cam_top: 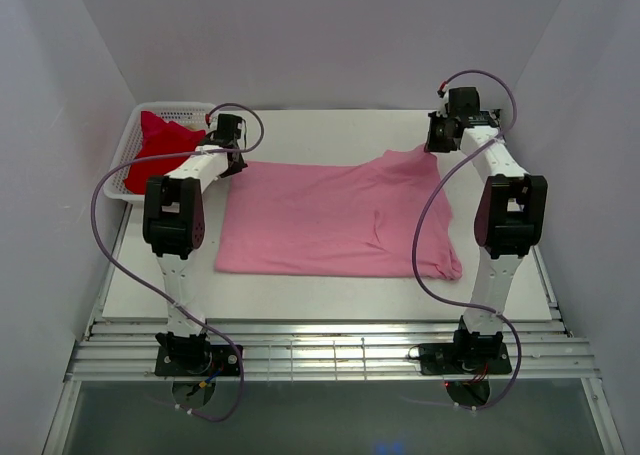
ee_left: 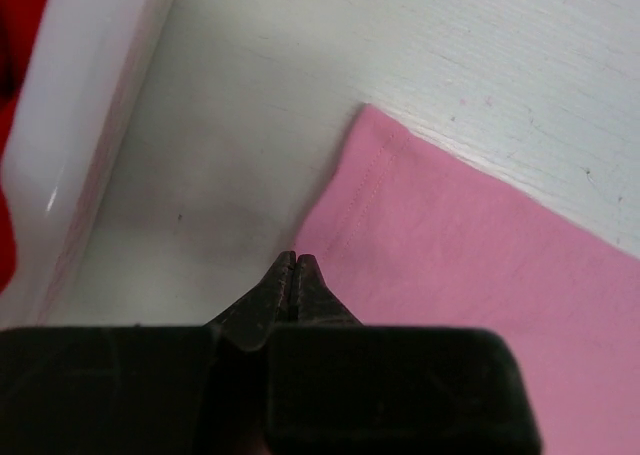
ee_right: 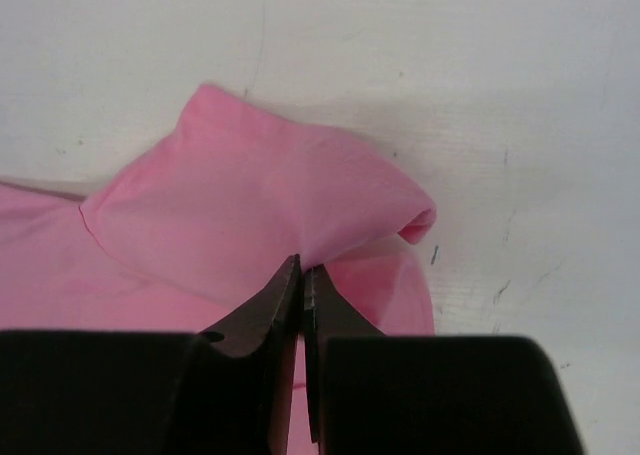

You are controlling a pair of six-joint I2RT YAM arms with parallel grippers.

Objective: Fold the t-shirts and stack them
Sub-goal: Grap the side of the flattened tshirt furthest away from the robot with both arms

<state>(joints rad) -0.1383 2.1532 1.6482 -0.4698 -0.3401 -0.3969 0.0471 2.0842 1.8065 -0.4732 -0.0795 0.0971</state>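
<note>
White tabletop (cam_top: 330,295) between pale walls carries the pink shirt (cam_top: 320,220), spread flat at the middle, its right side crossed by a purple cable (cam_top: 416,240). At the far left a red shirt (cam_top: 160,145) lies bunched in a white basket (cam_top: 180,108), partly hidden by the left arm. The left gripper (ee_left: 297,265) is closed at the pink shirt's far left corner; whether it has caught any cloth cannot be told. The right gripper (ee_right: 302,270) pinches a raised fold at the far right.
</note>
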